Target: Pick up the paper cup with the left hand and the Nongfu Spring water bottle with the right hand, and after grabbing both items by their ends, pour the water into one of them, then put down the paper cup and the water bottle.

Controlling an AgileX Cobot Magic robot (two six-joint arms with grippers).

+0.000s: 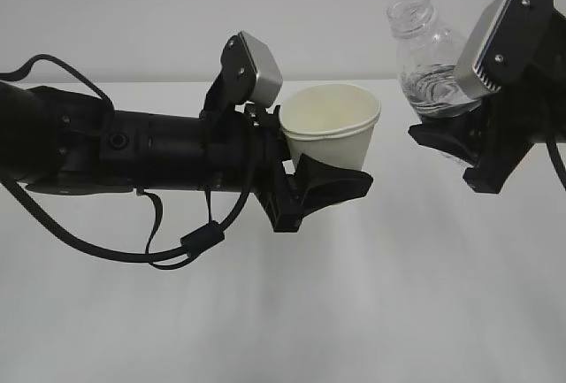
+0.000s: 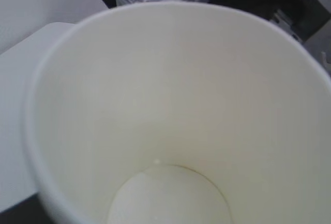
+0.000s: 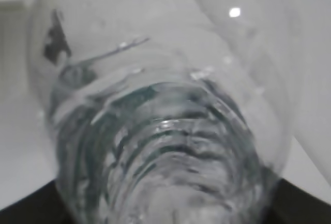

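While the left gripper (image 1: 309, 180) clasps the paper cup (image 1: 332, 126), the right gripper (image 1: 460, 140) clasps the Nongfu Spring water bottle (image 1: 424, 56) beside it.

Lab-like test bench: bare white table (image 1: 371, 312), blank white wall (image 1: 133, 3).

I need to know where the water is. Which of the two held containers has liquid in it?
The Nongfu Spring water bottle, in the right tool: water shows through it. The paper cup, in the left tool, looks dry inside.
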